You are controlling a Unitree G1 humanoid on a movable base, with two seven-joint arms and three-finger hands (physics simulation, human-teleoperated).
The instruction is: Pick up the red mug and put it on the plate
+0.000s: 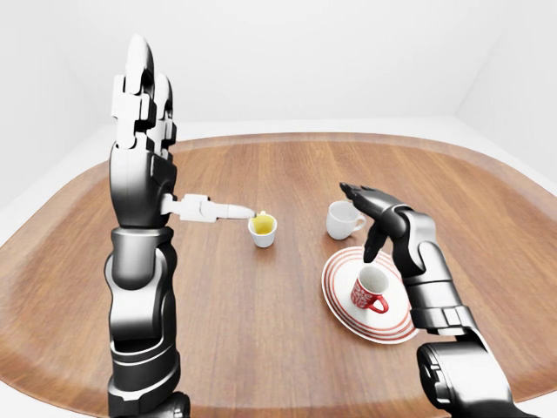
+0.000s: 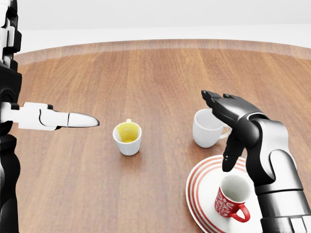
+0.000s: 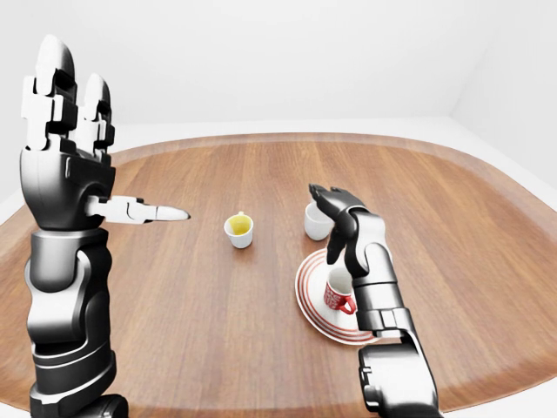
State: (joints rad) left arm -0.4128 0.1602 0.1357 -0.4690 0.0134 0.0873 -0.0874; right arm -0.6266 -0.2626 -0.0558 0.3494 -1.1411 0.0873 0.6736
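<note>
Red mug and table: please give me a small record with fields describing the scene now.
red mug: upright on the plate, handle toward the view's lower right
plate: white with red rings, on the wooden table
right robot hand: open, above the mug, not touching it
left robot hand: open, raised upright, holding nothing
white cup: beside the plate, empty
yellow-lined cup: left of the white cup, standing alone
task state: mug appears placed

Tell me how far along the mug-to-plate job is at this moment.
Placement looks done: the red mug stands upright on the striped plate. In hand: nothing; the right hand hovers open above the mug, fingers apart from it. The left hand is raised, open and empty. Left: probably only withdrawing the right arm.
</note>
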